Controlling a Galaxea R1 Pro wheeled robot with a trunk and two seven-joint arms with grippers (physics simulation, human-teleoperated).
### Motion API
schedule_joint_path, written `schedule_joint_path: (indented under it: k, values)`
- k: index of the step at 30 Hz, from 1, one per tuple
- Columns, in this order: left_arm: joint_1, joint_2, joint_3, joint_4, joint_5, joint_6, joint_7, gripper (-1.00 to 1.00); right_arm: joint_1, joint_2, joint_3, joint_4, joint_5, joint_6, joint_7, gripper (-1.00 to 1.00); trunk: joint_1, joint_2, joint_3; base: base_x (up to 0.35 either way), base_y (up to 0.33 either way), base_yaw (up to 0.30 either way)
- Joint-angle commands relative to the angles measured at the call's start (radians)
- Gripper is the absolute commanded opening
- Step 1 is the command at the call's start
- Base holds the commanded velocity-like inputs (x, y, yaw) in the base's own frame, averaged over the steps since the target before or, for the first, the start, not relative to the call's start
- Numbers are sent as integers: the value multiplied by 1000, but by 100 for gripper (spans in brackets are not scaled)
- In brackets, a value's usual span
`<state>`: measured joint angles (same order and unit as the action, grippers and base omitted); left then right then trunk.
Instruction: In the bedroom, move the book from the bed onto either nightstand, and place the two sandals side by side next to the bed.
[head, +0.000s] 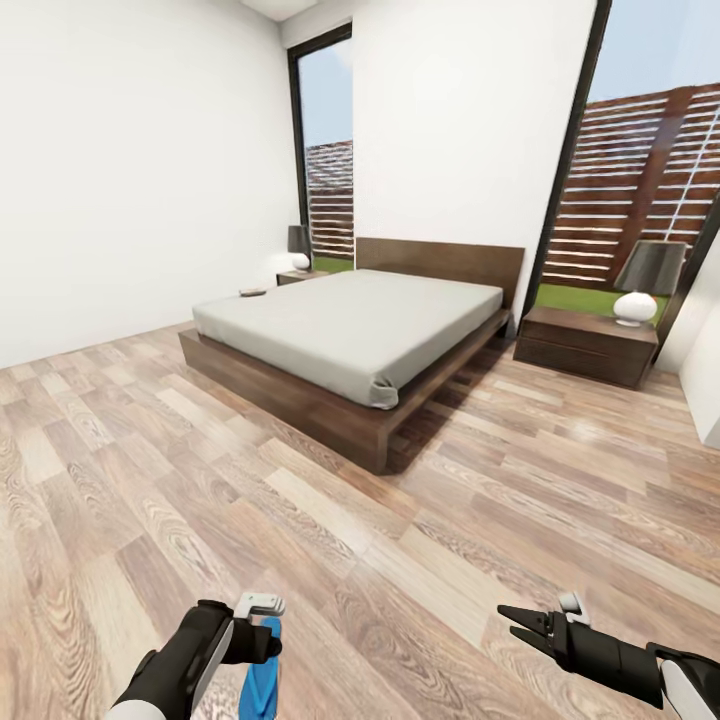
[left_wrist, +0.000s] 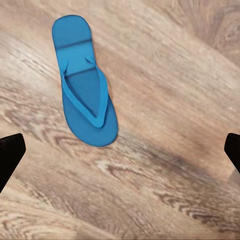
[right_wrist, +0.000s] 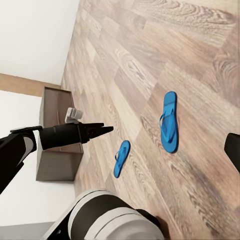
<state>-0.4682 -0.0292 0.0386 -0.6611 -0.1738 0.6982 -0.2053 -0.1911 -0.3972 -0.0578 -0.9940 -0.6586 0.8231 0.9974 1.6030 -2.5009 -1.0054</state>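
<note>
One blue sandal (left_wrist: 85, 95) lies flat on the wood floor, just under my left gripper (left_wrist: 120, 155), whose fingers stand wide open, one on each side of the view. In the head view the same sandal (head: 265, 675) peeks out below the left gripper (head: 268, 630). The right wrist view takes in both sandals, one (right_wrist: 170, 122) larger and one (right_wrist: 121, 158) farther off, lying apart. My right gripper (head: 515, 618) hangs open over bare floor. The bed (head: 350, 330) stands ahead, with a nightstand (head: 585, 345) on its right and another (head: 300, 277) at the far left. A small flat object (head: 252, 292) lies at the bed's left edge, too small to identify.
A lamp (head: 640, 285) stands on the right nightstand and a dark lamp (head: 299, 245) on the left one. Tall windows flank the headboard. A low brown cabinet (right_wrist: 60, 135) stands against the wall. Wood floor stretches between me and the bed.
</note>
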Motion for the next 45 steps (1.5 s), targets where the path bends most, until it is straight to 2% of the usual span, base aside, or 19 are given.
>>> schedule_joint_path:
  k: [1, 10, 18, 20, 21, 27, 45]
  values:
    - [0, -1, 4, -2, -10, 4, -8, 100, -1, 0, 0, 0, -3, 5, 1, 100, 0, -1, -5, 0, 0, 0]
    - [0, -1, 4, -2, -10, 3, -8, 100, -1, 0, 0, 0, -3, 5, 1, 100, 4, -3, -40, 0, 0, 0]
    - [0, 0, 9, -5, -5, 3, -8, 100, 0, 0, 0, 0, -3, 5, 1, 100, 4, -3, -40, 0, 0, 0]
    - [0, 0, 15, -9, 3, 2, -8, 100, 0, 0, 0, 0, -3, 5, 1, 100, 4, -3, -40, 0, 0, 0]
    - [0, -1, 30, -20, 31, 0, -8, 100, 0, 0, 0, 0, -3, 5, 1, 100, 4, -3, -40, 0, 0, 0]
    - [0, -3, 43, -40, 94, -1, -7, 100, 0, 0, 0, 0, -3, 5, 2, 100, 4, -3, -40, 0, 0, 0]
    - [0, -1, 53, -46, 106, -2, -6, 100, 0, 0, 0, 0, -3, 5, 2, 100, 12, -7, -109, 0, 0, 0]
